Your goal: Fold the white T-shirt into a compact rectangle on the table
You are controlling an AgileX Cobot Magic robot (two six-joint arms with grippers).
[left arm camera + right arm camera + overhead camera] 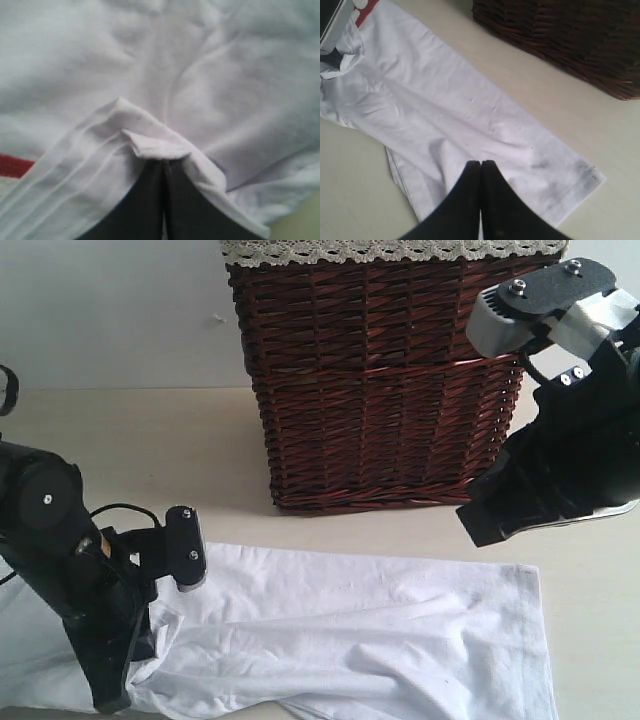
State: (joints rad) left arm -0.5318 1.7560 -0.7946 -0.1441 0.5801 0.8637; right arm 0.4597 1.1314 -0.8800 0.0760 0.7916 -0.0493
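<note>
**A:** How do our left jaws stand?

**B:** They are pressed together, with a small fold of the white T-shirt (225, 75) caught at their tips. The cloth tents up toward them, so we judge it a true pinch, low at the shirt's left end.

**A:** Why grip there?

**B:** Probably because that is the chest end. A strip of red lettering (15, 164) shows just beside the fold, and lifting here would let us carry that end over the rest.

**A:** And our right jaws?

**B:** They are closed too, but on nothing. They hang above the tabletop (120, 440), clear of the cloth and near the brown wicker basket (390, 390).

**A:** Where does the shirt lie?

**B:** It lies on the tabletop in front of the basket, apart from it. It makes a long, narrow, wrinkled band, with the hem end toward the right.

**A:** How far along are we?

**B:** The sides seem to be turned in, and the fold across the length looks not yet done. We think the right jaws would have to open before they could help.
</note>
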